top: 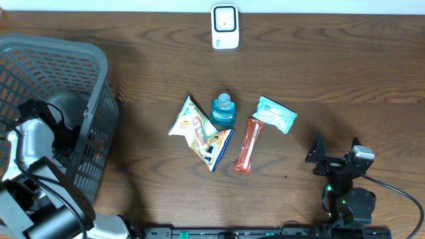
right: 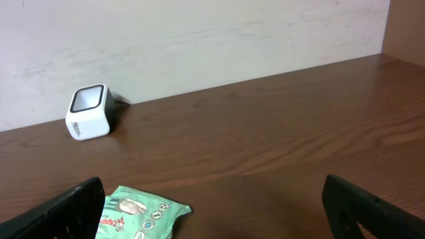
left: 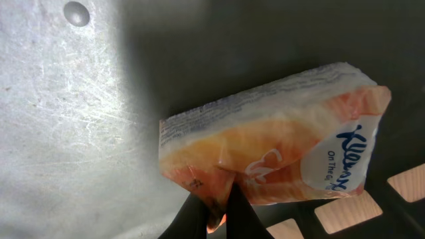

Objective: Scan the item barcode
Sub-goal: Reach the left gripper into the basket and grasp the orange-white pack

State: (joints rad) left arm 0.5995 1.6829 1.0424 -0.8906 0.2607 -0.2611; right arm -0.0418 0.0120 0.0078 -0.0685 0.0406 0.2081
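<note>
So the item here is a soft Kleenex pack (left: pixel 279 153). It's an orange and peach plastic wrap with a white panel along the upper side, a bit crinkled and lying at a slant. "Kleenex" is printed in blue script near the right end, and the line under it starts "On The G" before it curls out of sight. There's a strip of fine print along the white edge, but it's too small to read.

The left fingers (left: pixel 192 222) are clenched on the pack's lower corner, pinching the wrapper seam between them. The pack is inside the grey basket (top: pixel 60 60) at the left end of the bench (top: pixel 332 60), seen against its scuffed grey interior. You can see wood through the slots at the lower right. I can't tell whether it's lifted or resting on the bottom.

The right fingers (right: pixel 63 212) are spread wide with nothing in them, well above the bench near the front right.

The white scanner (top: pixel 225 26) sits at the back edge. In the middle of the bench there's a snack bag (top: pixel 199 129), a blue bottle (top: pixel 224 111), a green wipes packet (top: pixel 275 114) and a red-orange stick pack (top: pixel 247 145). Their labels are too blurry to read.
</note>
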